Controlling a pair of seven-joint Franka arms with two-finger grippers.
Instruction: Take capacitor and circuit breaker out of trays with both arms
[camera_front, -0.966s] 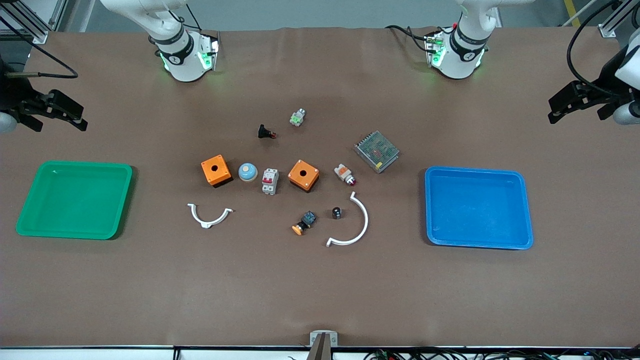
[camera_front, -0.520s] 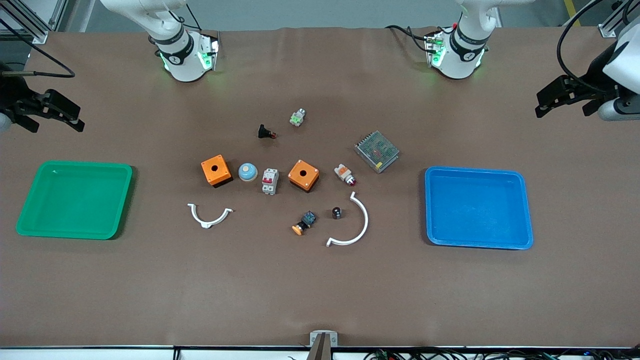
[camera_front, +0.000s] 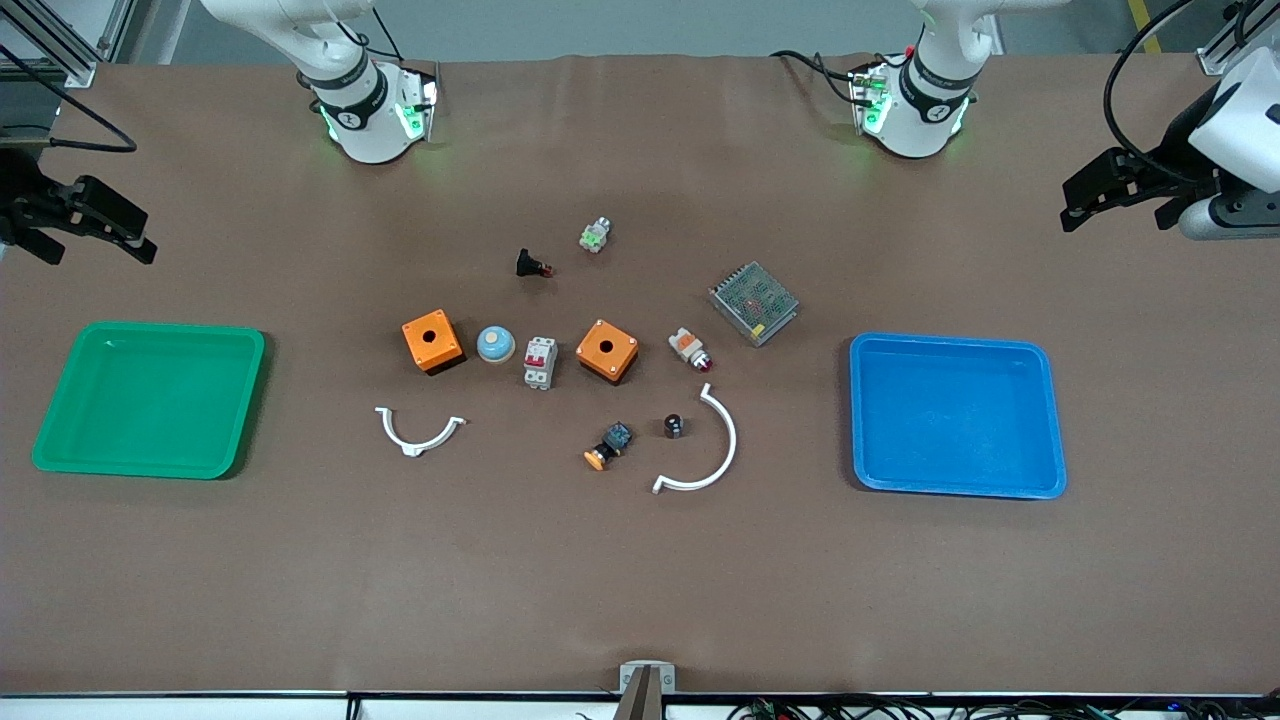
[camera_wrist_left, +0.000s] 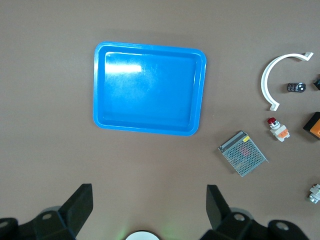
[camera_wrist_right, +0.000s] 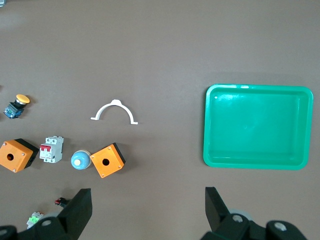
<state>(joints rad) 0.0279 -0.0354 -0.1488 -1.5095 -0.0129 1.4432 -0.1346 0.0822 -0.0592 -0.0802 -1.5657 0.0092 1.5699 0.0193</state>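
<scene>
Both trays empty: green tray (camera_front: 150, 400) toward the right arm's table end, blue tray (camera_front: 955, 415) toward the left arm's. Capacitor (camera_front: 673, 426) and circuit breaker (camera_front: 540, 362) mid-table. Probably light, rigid; capacitor likely to roll; breaker best pinched across flat sides. Left gripper (camera_front: 1112, 192) and right gripper (camera_front: 85, 218) spread wide, holding nothing, over the table's end edges.

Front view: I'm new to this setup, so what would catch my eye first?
Two bright empty trays: the green tray at the right arm's end of the table and the blue tray at the left arm's end. Between them lies a scatter of small parts, two orange boxes the most vivid.
</scene>
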